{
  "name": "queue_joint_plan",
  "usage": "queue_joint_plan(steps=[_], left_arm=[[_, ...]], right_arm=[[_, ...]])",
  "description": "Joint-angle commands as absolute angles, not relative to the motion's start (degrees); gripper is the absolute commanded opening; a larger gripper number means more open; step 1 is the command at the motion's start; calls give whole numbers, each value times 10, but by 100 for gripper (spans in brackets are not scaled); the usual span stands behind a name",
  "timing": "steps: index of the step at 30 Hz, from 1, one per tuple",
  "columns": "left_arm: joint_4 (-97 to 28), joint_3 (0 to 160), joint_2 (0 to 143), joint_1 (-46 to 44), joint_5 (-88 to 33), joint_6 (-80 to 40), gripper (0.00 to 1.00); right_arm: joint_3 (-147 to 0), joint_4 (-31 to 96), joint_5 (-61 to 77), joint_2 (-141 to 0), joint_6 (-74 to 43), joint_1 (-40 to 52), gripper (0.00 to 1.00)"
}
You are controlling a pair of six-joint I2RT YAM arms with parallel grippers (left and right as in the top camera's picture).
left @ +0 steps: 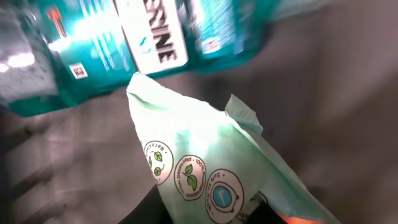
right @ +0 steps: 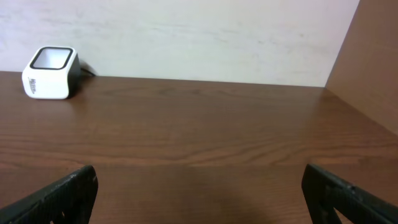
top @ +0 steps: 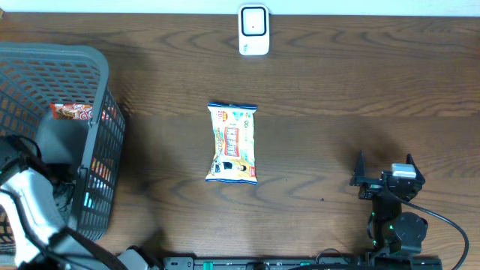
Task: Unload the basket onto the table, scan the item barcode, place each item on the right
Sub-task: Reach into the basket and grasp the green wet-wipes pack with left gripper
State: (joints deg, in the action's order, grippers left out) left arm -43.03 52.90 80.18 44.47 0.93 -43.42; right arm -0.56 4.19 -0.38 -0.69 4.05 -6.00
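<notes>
snack packet (top: pixel 233 144) flat on table, straight out from barcode scanner (top: pixel 253 30), well apart – long axis runs toward scanner, one short end facing it | right claw (top: pixel 385 159) spread wide, robot-side and right of scanner | left claw down in basket (top: pixel 105 150), far left of scanner — hidden behind green pouch (left: pixel 205 162), grip cannot be told

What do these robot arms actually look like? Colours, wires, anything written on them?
The right arm is black, with small green lights and a thin black cable looping off its side. Its gripper has two slim black pointed fingers and carries a grey camera block. The left arm is white with black joints. No markings are legible.
</notes>
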Motion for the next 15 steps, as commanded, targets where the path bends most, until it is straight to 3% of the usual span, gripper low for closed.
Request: queue_joint_plan(steps=[1,15], left_arm=[[-431,550,743,446,4,-431,8],[-410,562,573,446,-41,-431,7]], right_arm=[[-3,43,0,-4,48,-63,99],[-3,43,0,-4,48,-63,99]])
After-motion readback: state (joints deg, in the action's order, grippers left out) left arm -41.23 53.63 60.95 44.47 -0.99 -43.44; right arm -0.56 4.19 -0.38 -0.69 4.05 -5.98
